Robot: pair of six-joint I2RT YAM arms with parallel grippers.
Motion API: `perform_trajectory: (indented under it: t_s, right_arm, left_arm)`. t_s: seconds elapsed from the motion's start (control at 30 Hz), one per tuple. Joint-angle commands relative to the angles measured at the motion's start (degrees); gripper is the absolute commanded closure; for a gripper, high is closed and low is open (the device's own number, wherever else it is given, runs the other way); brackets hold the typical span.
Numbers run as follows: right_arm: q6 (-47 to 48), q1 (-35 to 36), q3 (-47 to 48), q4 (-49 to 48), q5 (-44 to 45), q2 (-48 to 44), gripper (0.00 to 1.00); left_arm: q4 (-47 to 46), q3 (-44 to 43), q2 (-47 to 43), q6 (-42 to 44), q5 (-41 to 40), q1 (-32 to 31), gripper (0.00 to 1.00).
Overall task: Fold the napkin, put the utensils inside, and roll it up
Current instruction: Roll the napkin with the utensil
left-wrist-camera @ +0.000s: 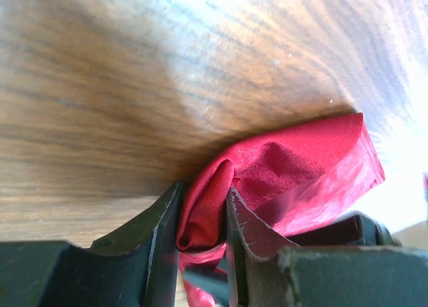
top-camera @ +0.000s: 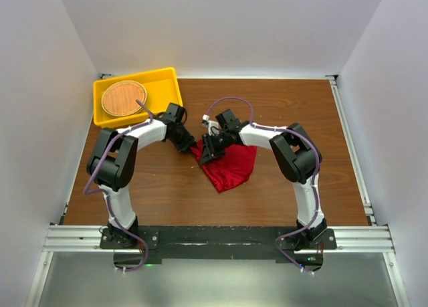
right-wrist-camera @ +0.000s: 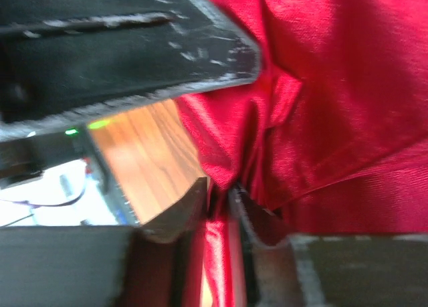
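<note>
In the top view, the napkin (top-camera: 231,166) lies crumpled just right of the middle of the desk (top-camera: 160,186), not spread flat. The left claw (top-camera: 190,146) and right claw (top-camera: 208,152) crowd together at its 10 o'clock corner, almost touching. Far off toward 10 o'clock on the desk sits a yellow tray (top-camera: 167,86) holding a round woven mat (top-camera: 124,98). A thin stem that is probably the left arm's cable leans at the mat's 4 o'clock edge.

In the left wrist view, the left claw (left-wrist-camera: 200,213) is drawn narrow and pinches a thick rolled fold of the napkin (left-wrist-camera: 294,160), with the rest bunched toward 3 o'clock on bare wood (left-wrist-camera: 134,86).

In the right wrist view, the right claw (right-wrist-camera: 221,210) stands narrow with red cloth (right-wrist-camera: 334,86) running between its jaws. The picture is too blurred to tell whether they pinch it.

The risks appear to come from the crowding and the bunching. With both claws on one corner, a small sideways move could knock them together. The left grip seems to take several layers, so lifting may drag the whole heap instead of opening one edge, giving a crooked fold. If one claw slackens while the other pulls, the cloth could slide across the desk.
</note>
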State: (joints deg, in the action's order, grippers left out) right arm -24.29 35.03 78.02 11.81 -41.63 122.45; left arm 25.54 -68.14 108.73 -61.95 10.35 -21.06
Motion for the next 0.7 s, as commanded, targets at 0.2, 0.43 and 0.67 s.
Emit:
perform_trajectory:
  t_s: [0.2, 0.43, 0.67]
  right_arm:
    - [12.69, 10.49, 4.51, 15.70, 29.75, -9.85, 0.44]
    - [14.63, 18.40, 0.04, 10.25, 46.69, -14.70, 0.36]
    - [14.54, 23.51, -0.41, 5.95, 54.70, -13.30, 0.36]
  left_arm:
    - [3.37, 8.11, -3.96, -4.05, -3.76, -1.70, 1.00]
    - [6.36, 7.58, -4.31, -7.12, -3.76, -1.70, 1.00]
    - [9.44, 6.97, -3.87, -8.88, -3.67, -1.70, 1.00]
